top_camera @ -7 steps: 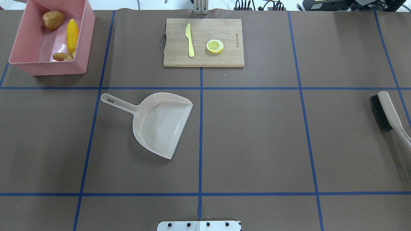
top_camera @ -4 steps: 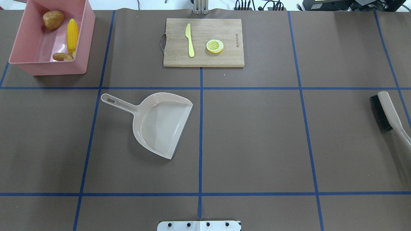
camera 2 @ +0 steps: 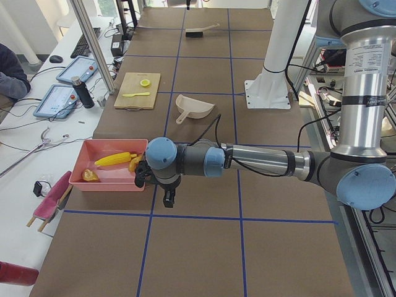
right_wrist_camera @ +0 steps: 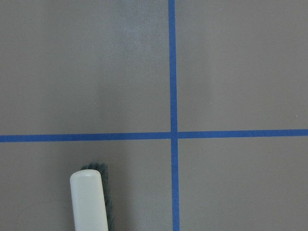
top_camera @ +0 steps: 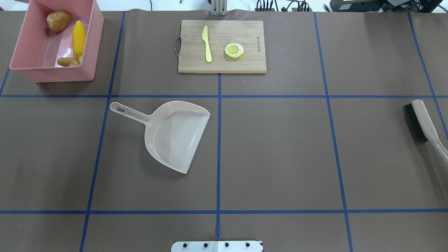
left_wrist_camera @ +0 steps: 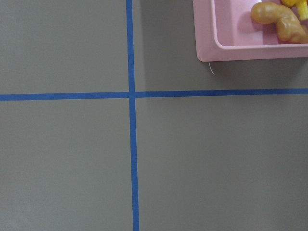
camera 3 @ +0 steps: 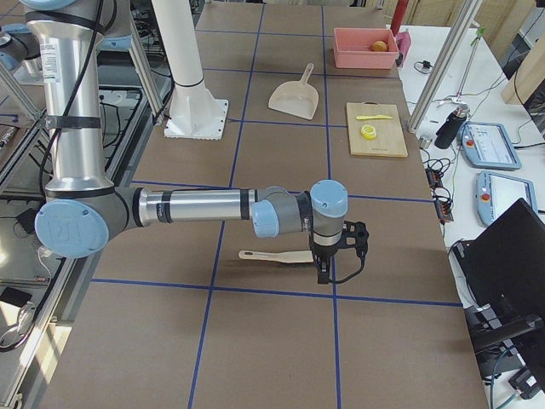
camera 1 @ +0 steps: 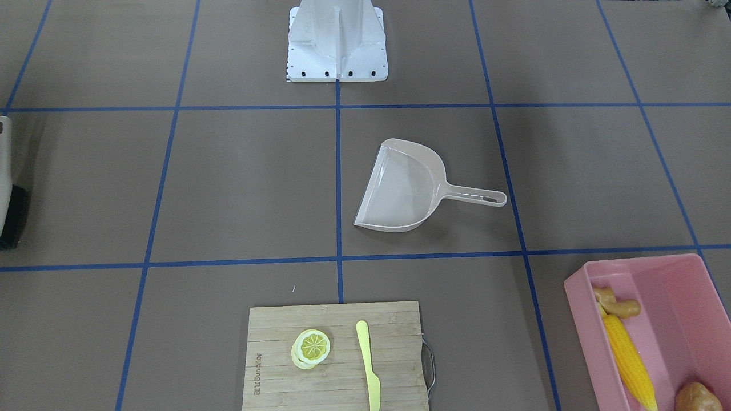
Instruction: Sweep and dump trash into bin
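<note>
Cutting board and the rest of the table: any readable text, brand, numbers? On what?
Cutting board: one brand word printed beside a short edge, too blurred to read.
Dustpan, bin, brush: no text visible.
Tablets beside the table: screens too small to read.

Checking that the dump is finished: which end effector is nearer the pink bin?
Left. The left end effector hangs just beside the pink bin, off its robot-side corner. The right end effector is far off, by the brush.
</note>
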Motion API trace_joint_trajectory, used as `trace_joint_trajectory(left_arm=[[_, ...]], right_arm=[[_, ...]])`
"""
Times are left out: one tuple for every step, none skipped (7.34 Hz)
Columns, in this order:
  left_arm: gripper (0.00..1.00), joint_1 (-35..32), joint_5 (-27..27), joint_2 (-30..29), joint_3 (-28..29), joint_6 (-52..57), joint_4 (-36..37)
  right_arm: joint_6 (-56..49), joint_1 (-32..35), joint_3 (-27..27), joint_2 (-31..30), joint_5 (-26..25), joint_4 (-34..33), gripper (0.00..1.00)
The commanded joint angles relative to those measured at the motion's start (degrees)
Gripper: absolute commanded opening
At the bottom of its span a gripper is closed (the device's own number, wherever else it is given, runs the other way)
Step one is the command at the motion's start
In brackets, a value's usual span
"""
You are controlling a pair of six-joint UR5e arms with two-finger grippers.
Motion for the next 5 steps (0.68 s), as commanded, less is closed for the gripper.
trace_joint_trajectory(left_arm=[[0.99, -1.17, -0.20, 0.52, -0.17, -0.41, -0.62], [0.99, -1.27, 0.06, 0.61, -0.44, -0.41, -0.62], [0.99, -1.18, 0.58, 0.70, -0.35, -0.15, -0.62], [0.99, -1.10, 0.94, 0.79, -0.09, -0.15, -0.62], [0.99, -1.10, 2.07, 0.79, -0.09, -0.06, -0.62]], right_arm=[[-0.07, 0.00, -0.02, 0.10, 0.00, -0.07, 1.00], [-0.07, 0.00, -0.02, 0.10, 0.00, -0.07, 1.00], [-0.07, 0.00, -0.10, 0.10, 0.00, -0.07, 1.00], [-0.07, 0.00, -0.10, 0.19, 0.00, 0.01, 1.00], [-0.07, 0.00, -0.10, 0.19, 0.00, -0.07, 1.00]])
